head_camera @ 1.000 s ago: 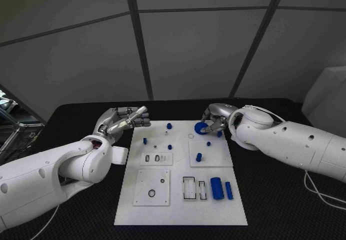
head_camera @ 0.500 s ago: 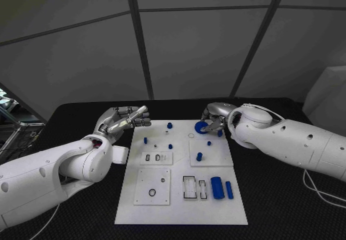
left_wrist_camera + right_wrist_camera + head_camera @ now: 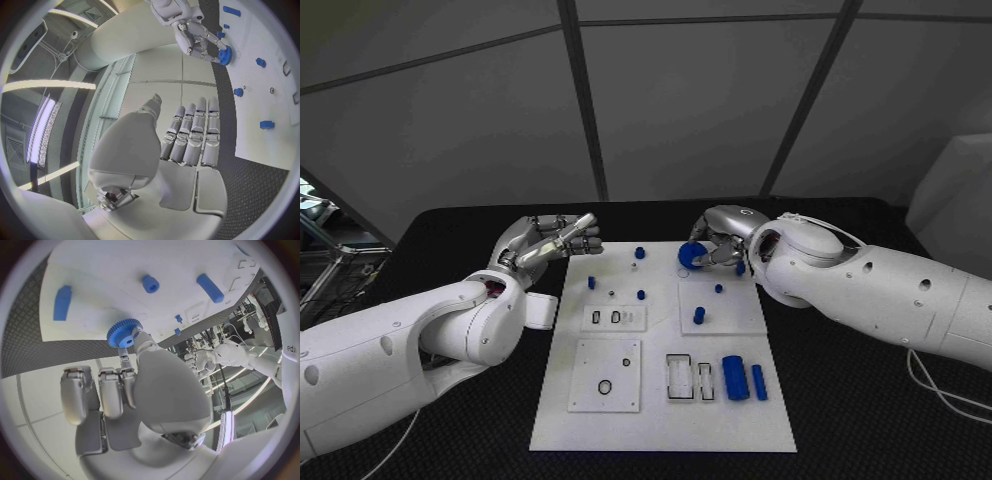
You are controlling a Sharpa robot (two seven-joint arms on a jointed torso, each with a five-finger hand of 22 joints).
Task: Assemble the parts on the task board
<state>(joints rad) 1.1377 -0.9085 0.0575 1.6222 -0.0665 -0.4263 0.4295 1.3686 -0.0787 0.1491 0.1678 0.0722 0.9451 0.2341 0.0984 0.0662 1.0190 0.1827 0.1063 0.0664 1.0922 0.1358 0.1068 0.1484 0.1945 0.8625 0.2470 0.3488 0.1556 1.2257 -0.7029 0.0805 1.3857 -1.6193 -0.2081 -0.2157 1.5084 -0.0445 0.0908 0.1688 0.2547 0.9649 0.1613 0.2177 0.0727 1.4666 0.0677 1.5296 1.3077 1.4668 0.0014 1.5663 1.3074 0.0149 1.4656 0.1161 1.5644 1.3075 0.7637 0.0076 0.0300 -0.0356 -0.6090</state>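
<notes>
Left hand (image 3: 548, 240) empty with fingers loosely apart, just off the task board's (image 3: 574, 410) far-left corner, bare black table (image 3: 444, 225) beside it, right hand (image 3: 715, 243) pinching a blue gear (image 3: 694, 255) above the board's far edge

I see the white task board (image 3: 661, 420) lying on the black table (image 3: 877, 400) between my two arms. My right hand (image 3: 711, 240) is over the board's far edge, right of centre, and holds a round blue gear (image 3: 692, 256) between its fingers. My left hand (image 3: 548, 240) is raised just off the board's far left corner, fingers nearly straight, nothing visible in them. Small blue pegs (image 3: 639, 253) stand on the far half of the board. Near the front right, a thick blue cylinder (image 3: 734, 377) lies beside a thinner blue bar (image 3: 757, 381). A raised square plate (image 3: 606, 374) with an oval slot sits front left.
</notes>
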